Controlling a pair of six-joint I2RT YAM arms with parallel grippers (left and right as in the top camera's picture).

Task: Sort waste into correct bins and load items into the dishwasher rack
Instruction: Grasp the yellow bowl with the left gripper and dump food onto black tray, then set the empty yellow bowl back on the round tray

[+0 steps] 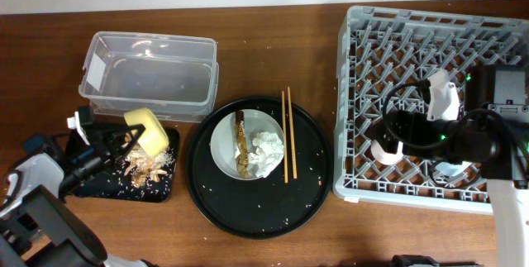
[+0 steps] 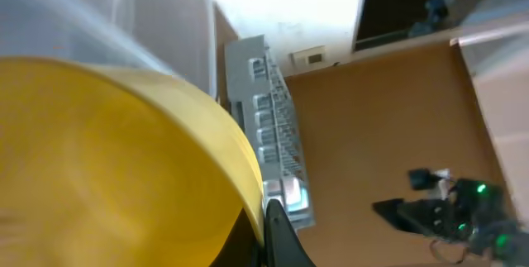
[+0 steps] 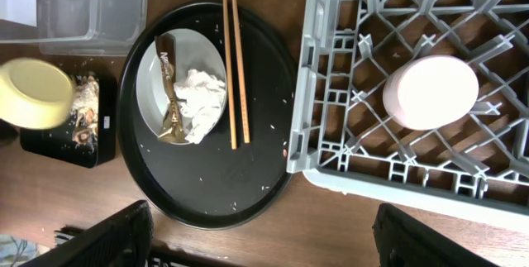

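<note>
1. The left jaws are clamped on the rim of the yellow bowl [image 1: 147,131]. They hold it tipped over right above the shallow black tray [image 1: 159,191], at the left side of the counter [image 1: 273,35]. In the left wrist view the bowl fills the lower left of the frame, with one dark finger [image 2: 277,234] against its edge.
2. The brownish food scraps [image 1: 142,166] are piled on that shallow tray, just under the bowl.
3. The clear tub [image 1: 149,77] sits just behind the shallow tray.
4. The big round black tray [image 1: 248,209] is mid-counter with the white plate [image 1: 223,155] on it. The crumpled napkin [image 1: 266,147] and the wrapper strip [image 1: 240,147] lie side by side on the plate.
5. The chopsticks [image 1: 287,135] lie together on the round tray, along the plate's right edge. Small crumbs are scattered over the tray too.
6. The right jaws are spread wide with nothing between them, and they hang above the dishwasher rack [image 1: 364,52].
7. The pink cup [image 3: 430,92] is in the rack among the pegs, toward the right of the right wrist camera's view.
</note>
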